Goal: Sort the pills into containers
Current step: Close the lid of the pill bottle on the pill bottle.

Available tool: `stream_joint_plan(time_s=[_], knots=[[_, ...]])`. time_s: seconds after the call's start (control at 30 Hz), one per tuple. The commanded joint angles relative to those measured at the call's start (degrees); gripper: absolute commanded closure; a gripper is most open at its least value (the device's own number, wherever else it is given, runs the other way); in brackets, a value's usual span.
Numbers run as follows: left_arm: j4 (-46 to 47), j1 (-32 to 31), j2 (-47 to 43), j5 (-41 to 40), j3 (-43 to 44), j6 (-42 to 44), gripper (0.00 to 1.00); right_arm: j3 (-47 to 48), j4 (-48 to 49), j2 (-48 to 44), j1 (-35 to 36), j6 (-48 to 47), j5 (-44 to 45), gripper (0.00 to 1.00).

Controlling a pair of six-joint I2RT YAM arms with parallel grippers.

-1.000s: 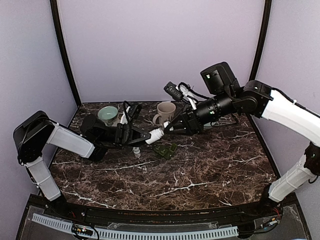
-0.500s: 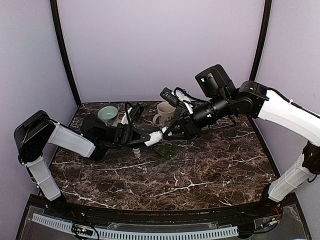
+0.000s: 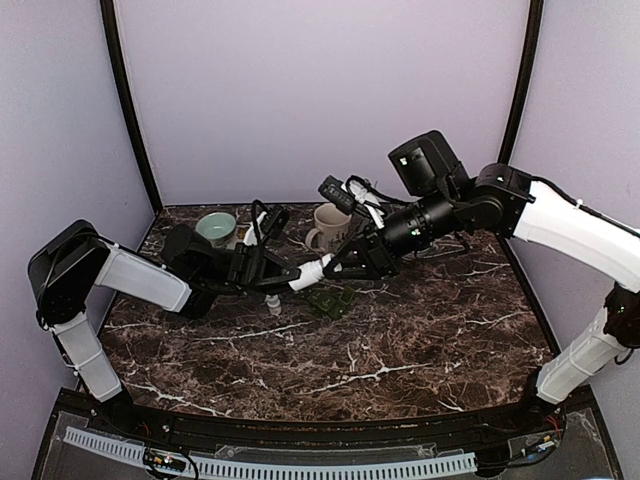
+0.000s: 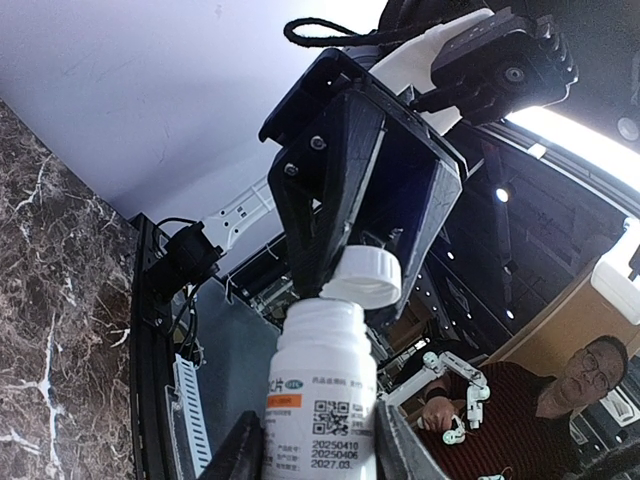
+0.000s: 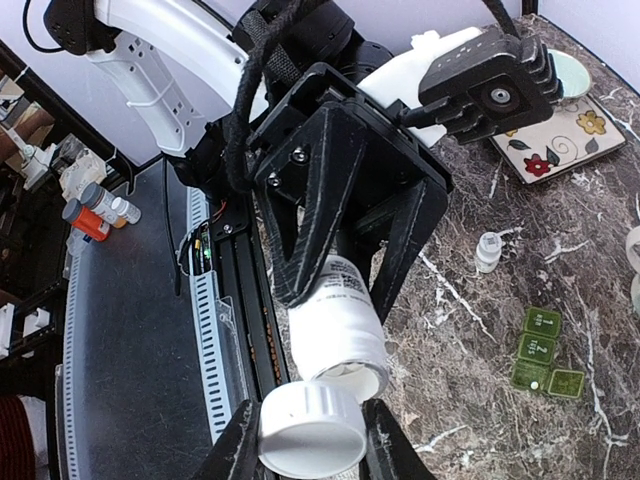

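My left gripper (image 3: 283,274) is shut on a white pill bottle (image 3: 304,273) and holds it above the table, neck toward the right arm. In the left wrist view the bottle (image 4: 322,390) stands between my fingers. My right gripper (image 3: 338,260) is shut on the bottle's white cap (image 5: 312,432). The cap sits tilted at the bottle's open mouth (image 5: 340,330), partly lifted off it. A green pill organiser (image 3: 330,300) lies on the table below them. A small white bottle (image 3: 272,303) stands beside it.
A beige mug (image 3: 330,222) and a teal bowl (image 3: 216,228) stand at the back of the marble table (image 3: 400,350). A flowered tile (image 5: 560,140) lies by the bowl. The purple walls close off the back and sides.
The right arm has shifted a little left and down toward the left gripper. The cap now sits tilted off the bottle's mouth. The left arm has barely moved.
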Motion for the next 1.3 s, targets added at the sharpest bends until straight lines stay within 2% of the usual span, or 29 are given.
stream_joint_plan(time_s=[0.0,1.27], knots=[[7.95,0.19,-0.44,1.12,1.7,-0.39,0.89,-1.27,3.3,0.19,0.59,0.17,-0.45,0.83],[7.94,-0.27,-1.13,2.06,3.43,-2.09,0.89,-4.11,7.57,-0.02,-1.79,1.29,-1.49,0.83]])
